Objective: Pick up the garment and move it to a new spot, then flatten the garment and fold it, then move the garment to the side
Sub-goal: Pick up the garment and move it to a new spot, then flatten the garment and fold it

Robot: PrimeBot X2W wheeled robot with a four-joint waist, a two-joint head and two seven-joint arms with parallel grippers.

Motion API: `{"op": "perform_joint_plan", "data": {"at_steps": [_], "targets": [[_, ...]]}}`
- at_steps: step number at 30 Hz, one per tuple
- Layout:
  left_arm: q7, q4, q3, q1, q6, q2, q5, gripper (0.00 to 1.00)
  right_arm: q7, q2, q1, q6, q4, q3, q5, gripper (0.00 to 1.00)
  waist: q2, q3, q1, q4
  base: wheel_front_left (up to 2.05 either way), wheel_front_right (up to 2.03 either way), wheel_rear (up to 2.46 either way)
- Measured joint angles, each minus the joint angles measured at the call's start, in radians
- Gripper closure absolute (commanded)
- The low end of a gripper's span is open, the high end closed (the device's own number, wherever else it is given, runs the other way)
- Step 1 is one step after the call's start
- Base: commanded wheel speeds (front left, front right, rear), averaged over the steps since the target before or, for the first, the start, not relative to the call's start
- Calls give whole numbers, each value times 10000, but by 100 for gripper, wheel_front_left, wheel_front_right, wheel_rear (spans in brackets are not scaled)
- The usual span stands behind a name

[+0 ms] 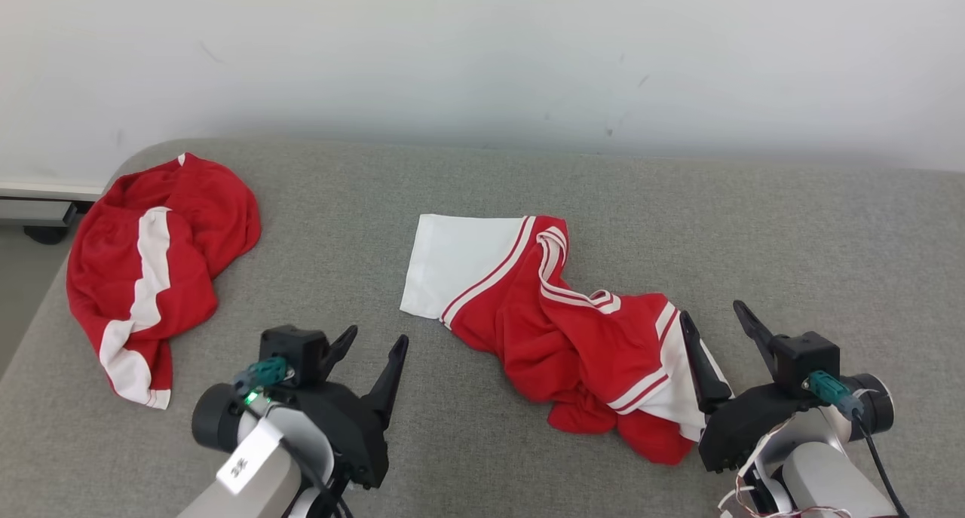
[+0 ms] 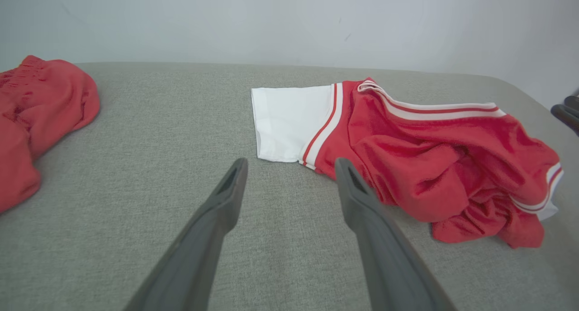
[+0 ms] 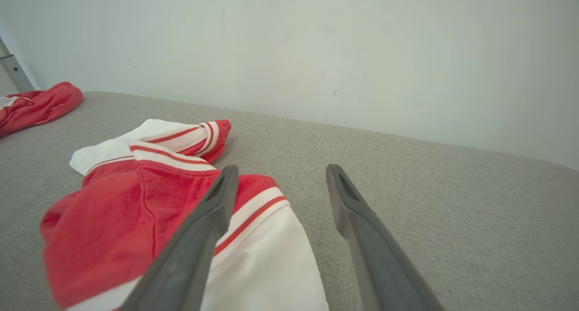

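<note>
Near the middle of the grey, cloth-covered table (image 1: 482, 186) lies the garment (image 1: 558, 329), a red shirt with white sleeves and red-and-white striped trim. It is crumpled into a loose heap, not spread flat. One white sleeve (image 1: 456, 262) lies smooth on the robot's left side of the heap. The red body bunches in deep folds toward the right, and a second white sleeve (image 1: 678, 397) ends the heap at its near right. The left hand (image 1: 377, 335) sits at the lower left of the head view, released, its two dark fingers spread with nothing between them. In the left wrist view this hand (image 2: 291, 161) stands over bare table, its tips near the edge of the shirt (image 2: 429, 152) but apart from the cloth. The right hand (image 1: 711, 311) is at the lower right, likewise released and empty. In the right wrist view one of its fingers (image 3: 212, 211) stands over the near white sleeve while the other is over bare table. Whether that finger touches the cloth cannot be told. A second piece of clothing, red shorts (image 1: 151, 269) with a white side stripe, lies rumpled at the table's far left corner, well apart from the shirt and both hands. Behind the table rises a pale wall (image 1: 482, 50) with a few faint marks.
</note>
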State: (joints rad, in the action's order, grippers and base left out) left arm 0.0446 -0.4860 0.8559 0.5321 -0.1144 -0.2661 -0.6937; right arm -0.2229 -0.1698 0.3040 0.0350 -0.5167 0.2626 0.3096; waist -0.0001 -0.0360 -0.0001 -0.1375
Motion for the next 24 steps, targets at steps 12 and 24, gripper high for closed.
{"op": "perform_joint_plan", "data": {"at_steps": [12,24], "targets": [[1106,445,-930,-1410,-96,-445,347,0,75,138,-154,0,27,92,123,0,1,182,1,-246,0,0,0],[1509,447,-2102,-2218,-98,-42,823,0,215,67,-497,2,105,88,219,0,1,152,1,-440,0,0,0]]}}
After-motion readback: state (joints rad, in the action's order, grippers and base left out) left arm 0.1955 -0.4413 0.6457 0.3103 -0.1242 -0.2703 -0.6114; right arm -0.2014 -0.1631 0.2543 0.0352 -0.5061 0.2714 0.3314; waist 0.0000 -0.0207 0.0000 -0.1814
